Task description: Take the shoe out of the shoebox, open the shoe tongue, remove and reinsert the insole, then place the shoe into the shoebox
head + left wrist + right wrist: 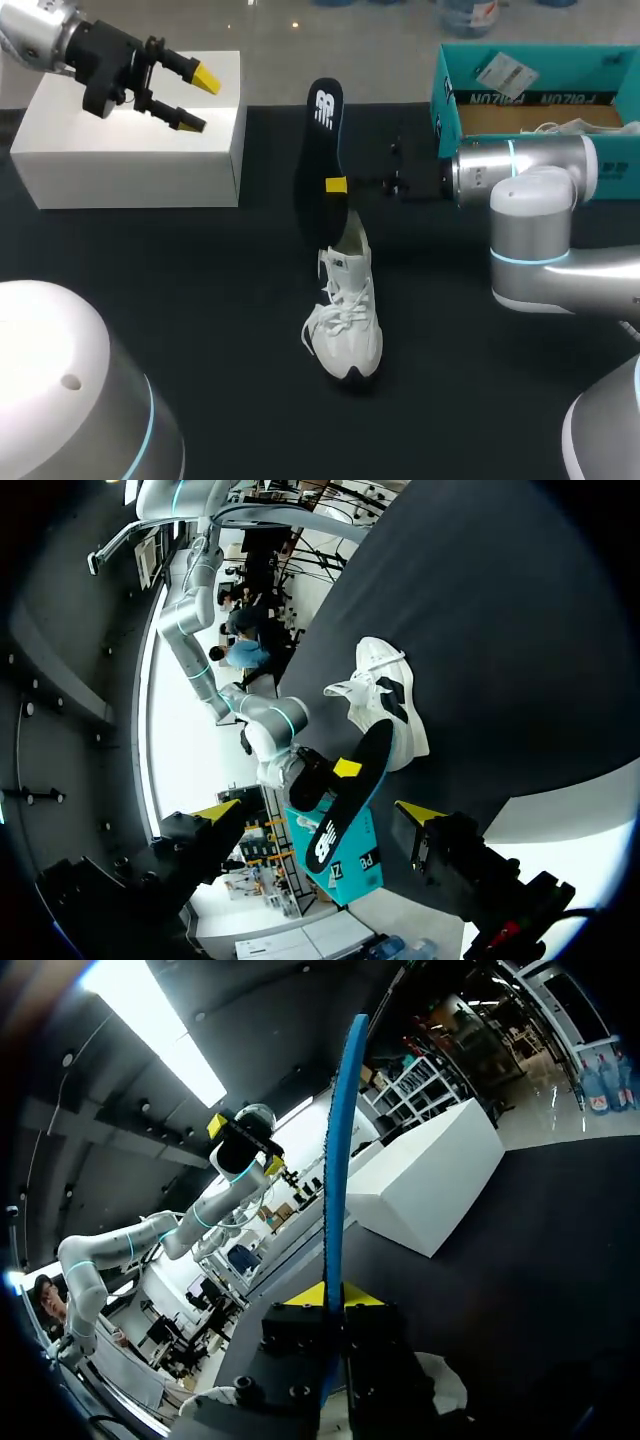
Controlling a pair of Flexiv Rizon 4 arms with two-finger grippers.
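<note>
Our fixed head camera looks down on the table [200, 300] from above and behind, at a middling range. Our left wrist camera sits well back, facing across the table toward the shoe [385, 702] and insole [345, 805]. Our right wrist camera sits very close to the insole, edge-on, facing the white box [430, 1180]. We find the insole in all three views.

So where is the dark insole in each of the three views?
Head view: insole upright mid-table, above the white shoe.
Left wrist view: insole ahead of the left gripper, slanting over the shoe.
Right wrist view: insole edge-on, a blue strip between the right gripper's fingers.
Shared landmark: the white shoe under it.
</note>
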